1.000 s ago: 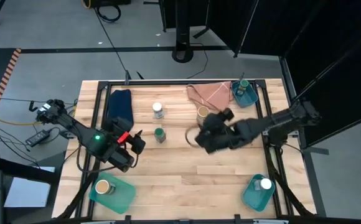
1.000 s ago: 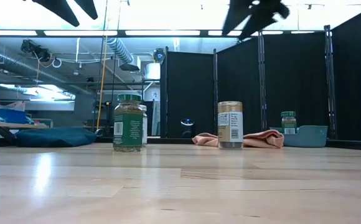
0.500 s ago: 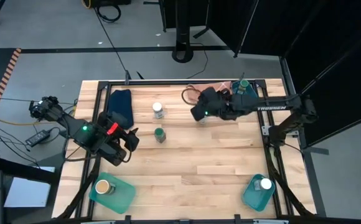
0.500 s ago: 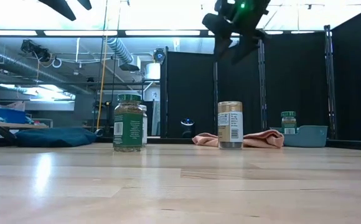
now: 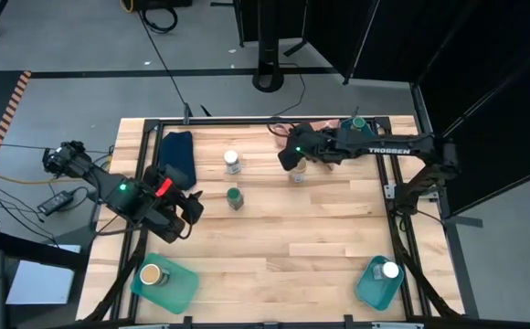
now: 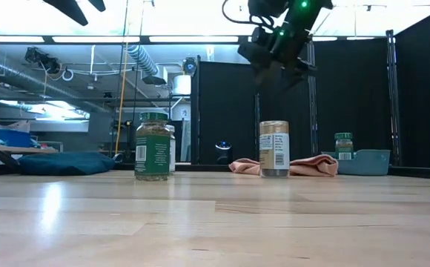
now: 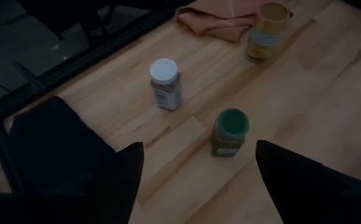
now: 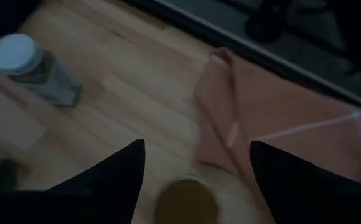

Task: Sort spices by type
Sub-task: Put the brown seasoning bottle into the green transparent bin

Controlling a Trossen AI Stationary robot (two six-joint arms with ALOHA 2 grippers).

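- right gripper (image 5: 292,163) has swung from table centre up to 12 o'clock, now above the tan-lid jar (image 5: 297,171); jaws wide, empty.
- left gripper (image 5: 190,208) still parked at 9 o'clock, jaws wide, empty.
- i'd say tan jar pick is next; green-lid jar (image 5: 235,197) and white-lid jar (image 5: 232,162) unsorted.

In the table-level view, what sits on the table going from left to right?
Dark blue cloth → green-lidded jar → tan-lidded jar → teal bin holding a small green-lidded jar.

Lab: exposed ducts (image 6: 137,59), black partitions (image 6: 348,104)
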